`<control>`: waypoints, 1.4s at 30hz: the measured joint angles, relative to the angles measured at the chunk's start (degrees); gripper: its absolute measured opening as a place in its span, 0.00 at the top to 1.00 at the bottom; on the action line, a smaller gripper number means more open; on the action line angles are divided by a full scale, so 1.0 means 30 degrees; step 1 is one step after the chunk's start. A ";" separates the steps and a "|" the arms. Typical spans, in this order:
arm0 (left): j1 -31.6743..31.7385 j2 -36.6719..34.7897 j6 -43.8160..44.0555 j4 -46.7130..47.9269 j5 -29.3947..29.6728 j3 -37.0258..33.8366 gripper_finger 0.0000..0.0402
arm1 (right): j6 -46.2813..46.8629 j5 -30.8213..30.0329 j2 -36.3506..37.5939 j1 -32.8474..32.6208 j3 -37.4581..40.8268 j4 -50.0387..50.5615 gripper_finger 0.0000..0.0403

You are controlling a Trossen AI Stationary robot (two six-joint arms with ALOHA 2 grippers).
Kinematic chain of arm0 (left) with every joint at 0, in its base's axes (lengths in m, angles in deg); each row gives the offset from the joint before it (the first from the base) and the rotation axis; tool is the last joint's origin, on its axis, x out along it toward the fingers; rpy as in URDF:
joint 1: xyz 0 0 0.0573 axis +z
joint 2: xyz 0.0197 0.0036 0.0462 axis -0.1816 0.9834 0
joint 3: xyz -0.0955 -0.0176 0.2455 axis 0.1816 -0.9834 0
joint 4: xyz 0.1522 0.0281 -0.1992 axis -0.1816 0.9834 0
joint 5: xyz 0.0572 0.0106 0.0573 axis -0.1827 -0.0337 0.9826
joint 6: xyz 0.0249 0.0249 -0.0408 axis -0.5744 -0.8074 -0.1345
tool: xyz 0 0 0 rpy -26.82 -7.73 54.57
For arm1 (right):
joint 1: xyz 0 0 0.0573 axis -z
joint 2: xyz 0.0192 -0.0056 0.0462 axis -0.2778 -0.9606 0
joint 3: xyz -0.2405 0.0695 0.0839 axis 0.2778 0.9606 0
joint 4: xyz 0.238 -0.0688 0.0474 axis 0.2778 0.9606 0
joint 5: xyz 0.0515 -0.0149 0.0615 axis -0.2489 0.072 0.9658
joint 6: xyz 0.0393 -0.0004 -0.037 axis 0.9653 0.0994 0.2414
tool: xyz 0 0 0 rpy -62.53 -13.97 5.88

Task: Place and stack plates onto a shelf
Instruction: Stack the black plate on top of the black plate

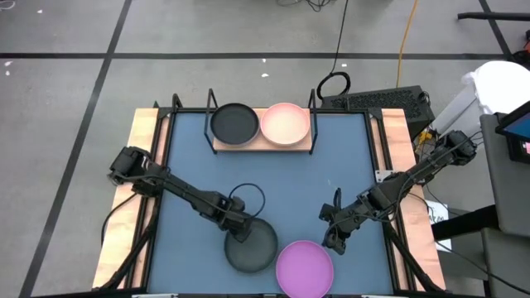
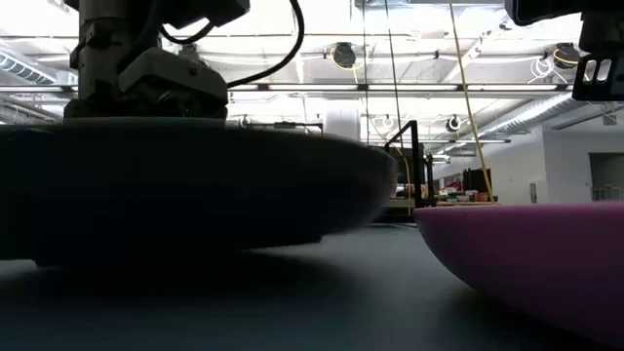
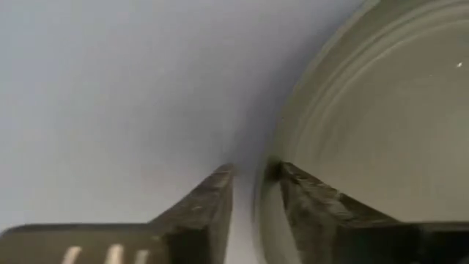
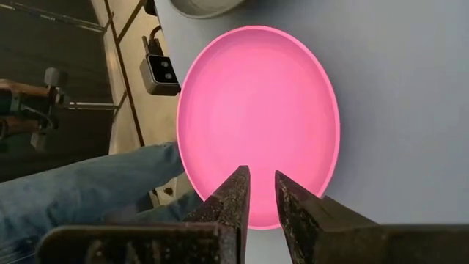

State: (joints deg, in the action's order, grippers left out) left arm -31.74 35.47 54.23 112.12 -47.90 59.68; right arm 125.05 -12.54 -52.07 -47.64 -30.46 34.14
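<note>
Straddling the grey plate rim, left gripper fingers show only wrist-side.

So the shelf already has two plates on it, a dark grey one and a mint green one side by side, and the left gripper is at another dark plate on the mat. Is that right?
Not quite. The second plate on the shelf is pink, not mint green; the high view shows it beside the dark grey plate. The rest holds: the left gripper is at the rim of another dark plate on the mat.
</note>
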 joint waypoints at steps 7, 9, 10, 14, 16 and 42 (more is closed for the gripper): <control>0.0371 -0.0131 -0.0625 -0.1189 -0.0206 -0.0406 0.94 | 0.0048 -0.0064 0.0000 0.0000 0.0000 -0.0001 0.87; 0.0378 -0.0128 -0.0584 -0.1411 -0.0210 -0.0402 0.97 | 0.0017 -0.0343 0.0000 0.0000 0.0000 -0.0022 0.87; 0.0380 -0.0114 -0.0533 -0.1559 -0.0193 -0.0402 0.97 | 0.0015 -0.0534 0.0000 0.0000 0.0000 -0.0014 0.87; 0.0341 -0.0095 -0.0415 -0.1564 -0.0247 -0.0325 0.97 | 0.0044 -0.1819 0.0000 0.0000 0.0000 -0.0008 0.87; 0.0320 -0.0241 -0.0219 -0.1508 -0.0298 -0.0293 0.97 | 0.0263 -0.2378 0.0000 0.0000 0.0000 -0.0021 0.87; 0.2051 -0.6500 -0.1523 0.6096 0.0878 -0.0329 0.97 | -0.0543 -0.4012 -0.0007 0.0000 -0.0007 -0.0175 0.87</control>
State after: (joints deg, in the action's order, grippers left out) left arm -25.59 15.97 49.66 130.41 -45.27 58.69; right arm 123.43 -24.57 -52.10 -47.64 -30.48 33.61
